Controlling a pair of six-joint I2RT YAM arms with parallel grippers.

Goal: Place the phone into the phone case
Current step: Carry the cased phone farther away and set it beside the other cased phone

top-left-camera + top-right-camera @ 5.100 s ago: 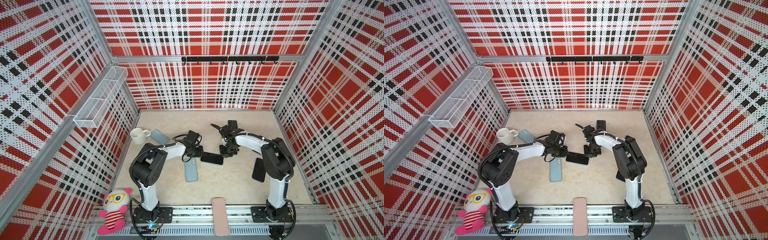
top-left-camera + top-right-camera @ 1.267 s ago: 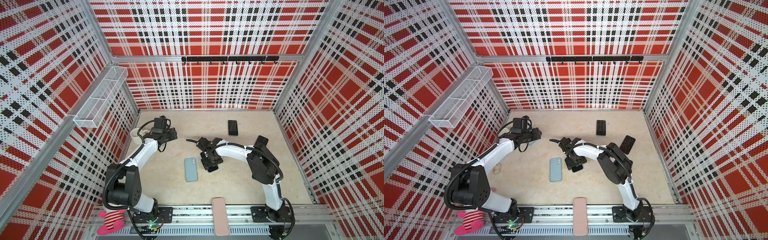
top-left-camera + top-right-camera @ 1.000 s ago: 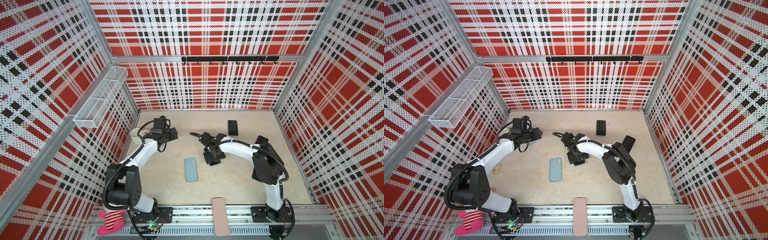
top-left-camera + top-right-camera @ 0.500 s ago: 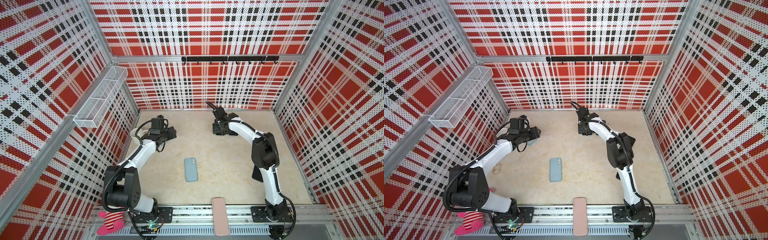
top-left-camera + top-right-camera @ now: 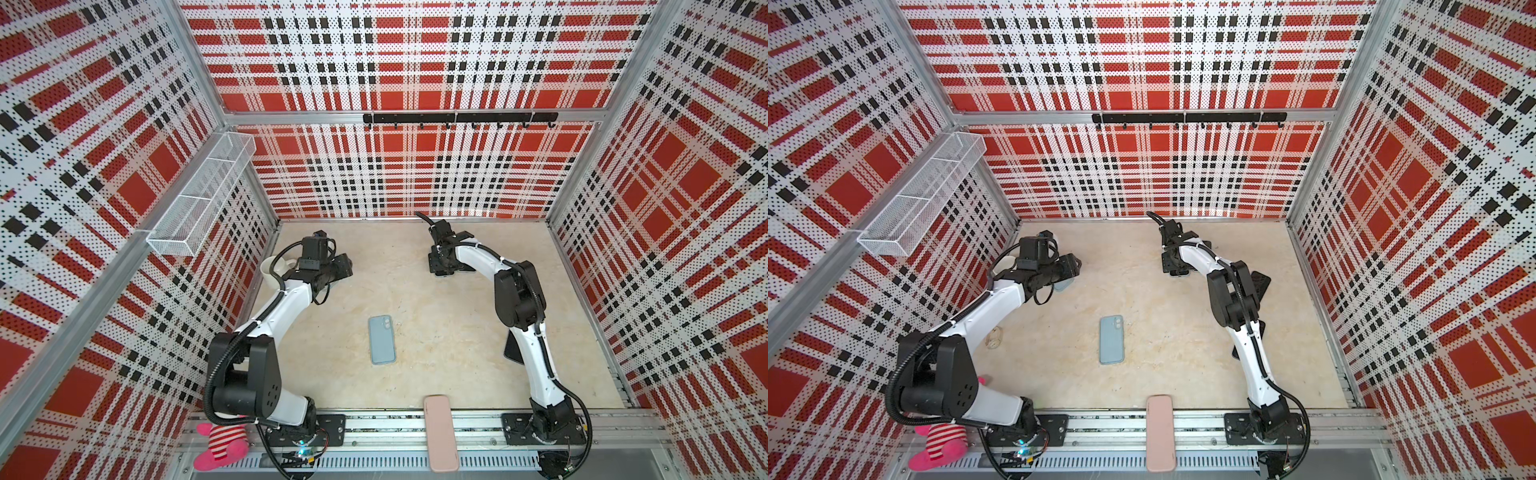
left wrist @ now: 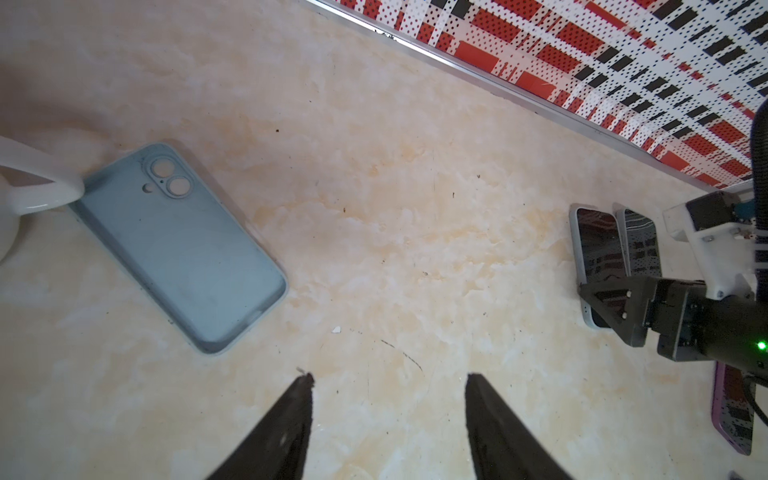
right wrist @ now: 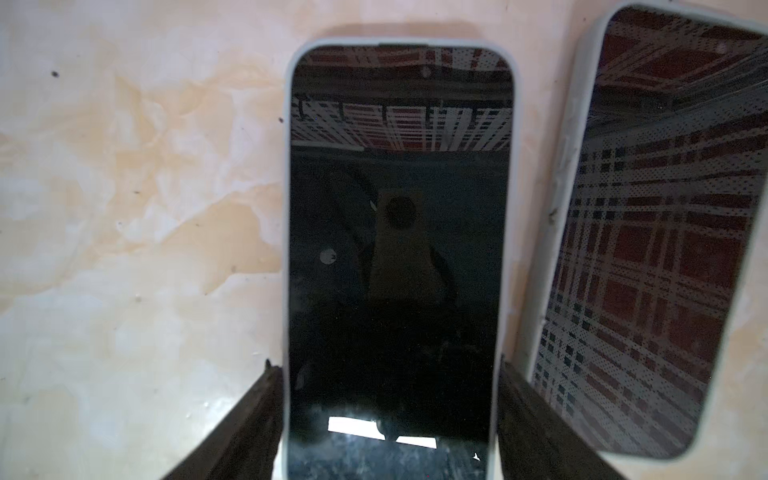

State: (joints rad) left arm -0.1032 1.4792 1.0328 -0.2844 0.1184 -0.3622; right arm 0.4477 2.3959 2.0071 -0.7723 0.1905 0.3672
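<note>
The right gripper [image 7: 388, 365], clamped on the edges of a pale-rimmed phone [image 7: 399, 249], had swung from mid-table to the back, bringing it beside a second phone [image 7: 648, 249]. The rim suggested a case already fitted, the job likely done. The left gripper [image 6: 388, 376] hung spread and empty near a blue case [image 6: 178, 245] by the mug [image 6: 37, 195].

- my white-and-black left arm [image 5: 286, 307] reaches toward the back left corner, its black left gripper [image 6: 390, 378] parted and empty.
- my white-and-black right arm [image 5: 478, 262] stretches to the back, elbow raised, with the right gripper [image 7: 390, 374] clamping the long edges of a dark-screened, pale-rimmed phone [image 7: 399, 208].
</note>
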